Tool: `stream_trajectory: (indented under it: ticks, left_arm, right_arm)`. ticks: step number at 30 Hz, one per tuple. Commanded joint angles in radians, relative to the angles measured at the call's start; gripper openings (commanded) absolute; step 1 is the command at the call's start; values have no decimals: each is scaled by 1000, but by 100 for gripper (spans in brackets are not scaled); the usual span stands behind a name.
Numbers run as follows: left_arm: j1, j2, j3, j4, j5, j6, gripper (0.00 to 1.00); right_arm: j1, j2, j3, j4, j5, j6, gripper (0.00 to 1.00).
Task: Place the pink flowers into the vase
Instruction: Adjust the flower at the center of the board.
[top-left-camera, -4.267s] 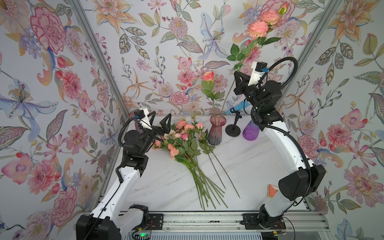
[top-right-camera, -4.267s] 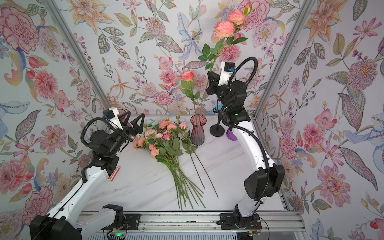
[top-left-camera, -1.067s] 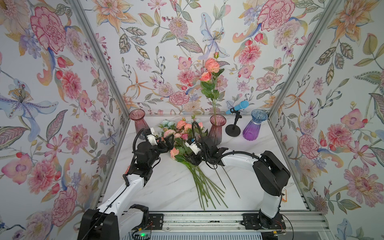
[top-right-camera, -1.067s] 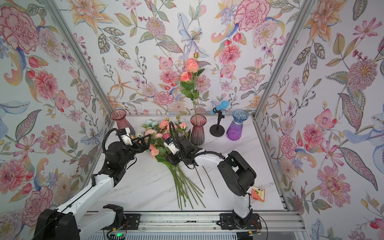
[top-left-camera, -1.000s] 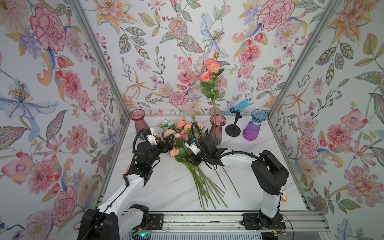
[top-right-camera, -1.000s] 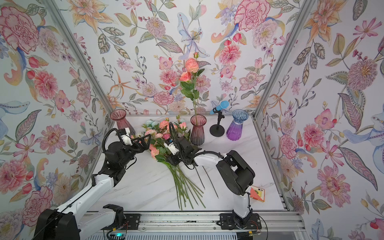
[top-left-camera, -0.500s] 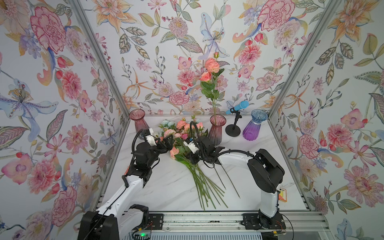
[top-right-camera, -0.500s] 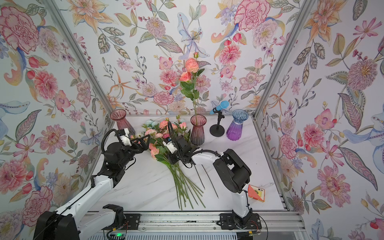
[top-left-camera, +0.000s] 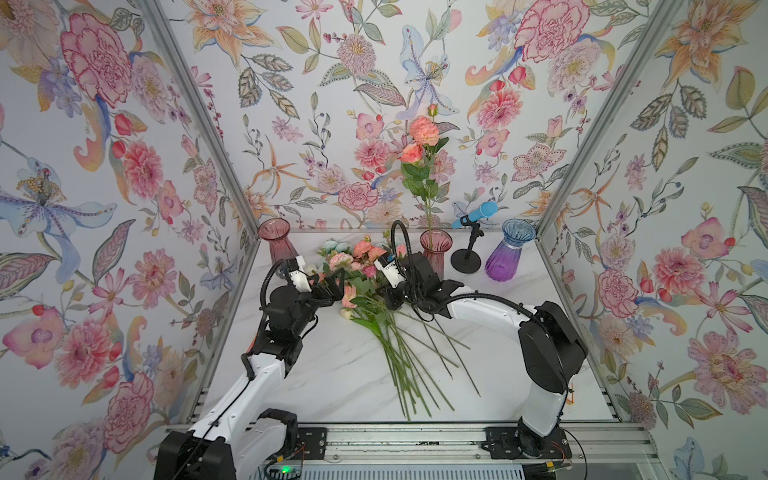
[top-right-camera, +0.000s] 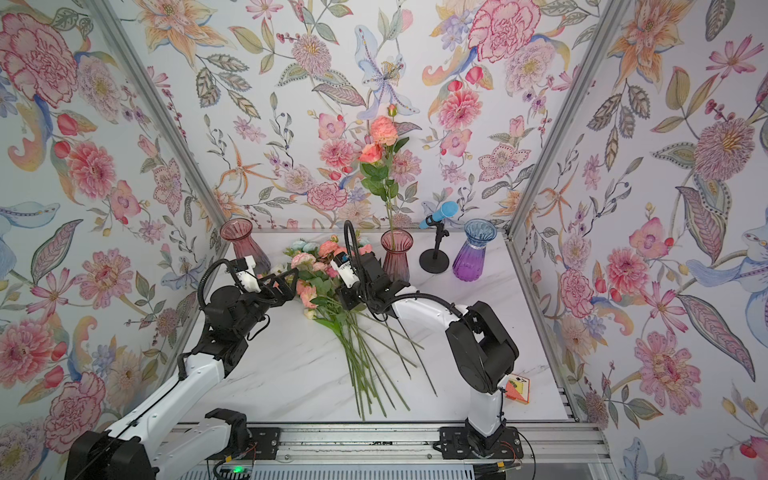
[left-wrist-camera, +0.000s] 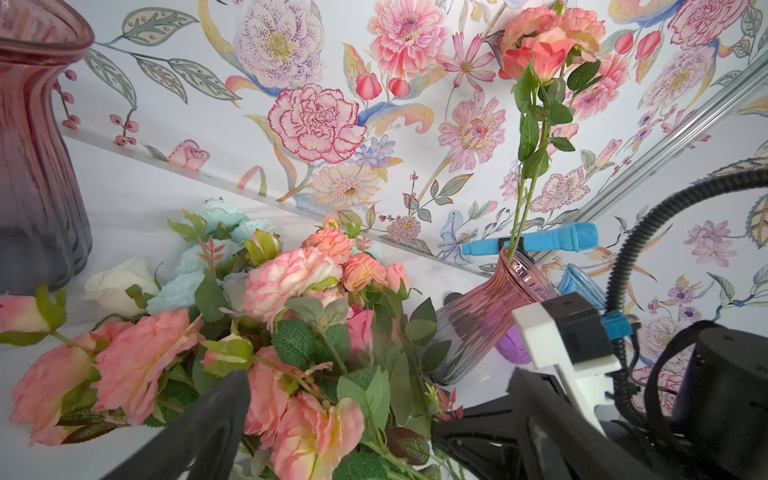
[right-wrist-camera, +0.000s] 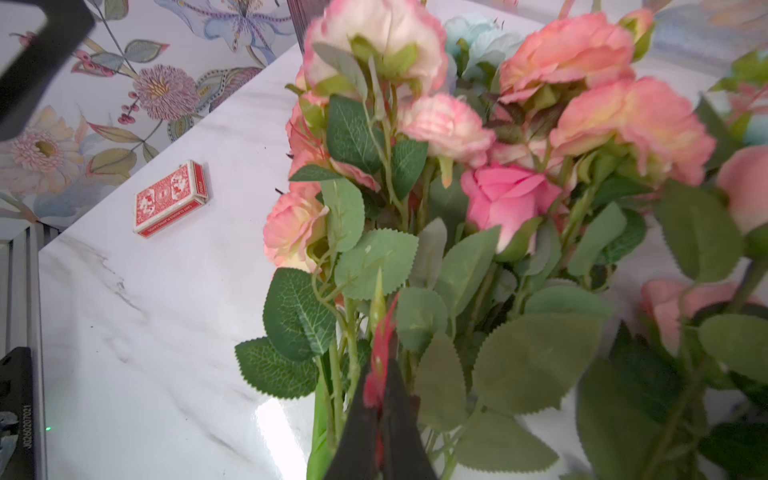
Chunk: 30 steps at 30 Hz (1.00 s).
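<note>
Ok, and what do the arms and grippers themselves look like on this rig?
Both match: the left arm and right arm have white link shells between bulky black joint housings. A black corrugated cable loops over each wrist, beside a white camera mount. The left gripper and right gripper have slim black fingers.

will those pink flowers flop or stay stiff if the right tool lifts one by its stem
Likely light: thin stems, fabric-like blooms. The pink flowers in the vase stand upright, so stems are probably fairly stiff. Leaves interlock in the pile, so neighbours may drag along with whatever the right tool lifts.
</note>
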Motion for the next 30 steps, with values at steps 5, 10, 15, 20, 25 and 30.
stream_trajectory:
  ticks: [5,10,15,20,25,30]
  left_arm:
    - [11,-4,2,23,0,10,100]
    - [11,6,4,42,11,0,100]
    - [11,20,-4,70,25,-41,100]
    - [11,41,-9,107,57,-122,100]
    - [15,64,-29,202,97,-250,100]
    - [8,80,-42,282,121,-345,100]
  right_arm:
    - [-48,-54,63,-19,22,-27,0]
    - [-81,-76,93,-30,14,-27,0]
    - [-100,-106,113,-35,12,-32,0]
    - [-140,-131,134,-48,10,-30,0]
    - [-156,-159,151,-49,12,-30,0]
    - [-172,-175,185,-50,6,-17,0]
